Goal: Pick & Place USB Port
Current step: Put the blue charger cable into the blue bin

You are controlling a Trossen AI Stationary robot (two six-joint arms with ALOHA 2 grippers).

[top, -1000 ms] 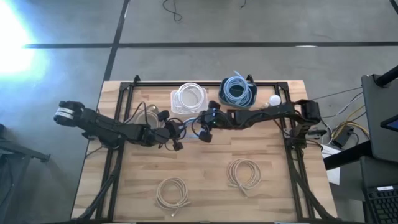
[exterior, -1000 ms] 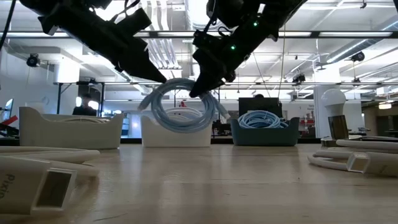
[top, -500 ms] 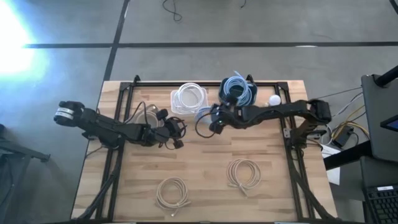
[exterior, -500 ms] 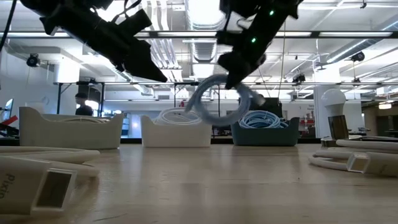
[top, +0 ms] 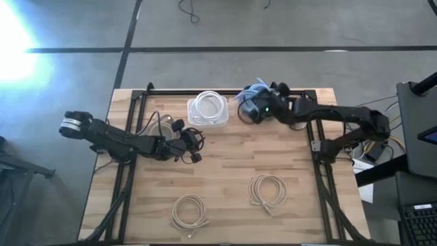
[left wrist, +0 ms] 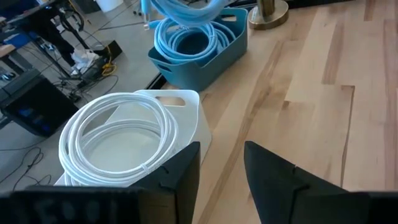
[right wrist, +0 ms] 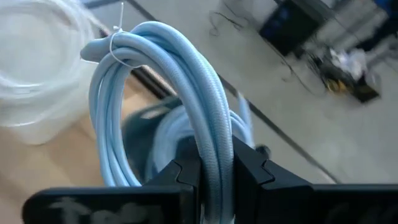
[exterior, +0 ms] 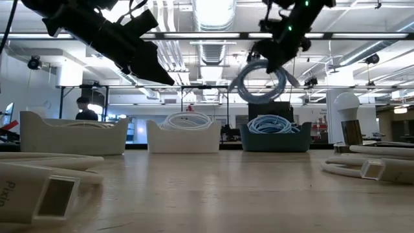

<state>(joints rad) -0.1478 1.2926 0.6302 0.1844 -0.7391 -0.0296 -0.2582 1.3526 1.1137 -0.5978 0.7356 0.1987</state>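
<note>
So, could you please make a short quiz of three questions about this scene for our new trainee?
1. True or false: the right gripper holds a blue cable coil in the air.
2. The coil hangs above which thing? A) the white bin B) the blue bin C) bare table
3. How many beige cable coils lie at the table's near side?

Key: 1 true; 2 B; 3 two.

Partial lettering "Pixin" or similar, cut off at the frame edge, on a pale box-shaped piece lying on the surface, low and well apart from the left tool, nothing else legible
</note>
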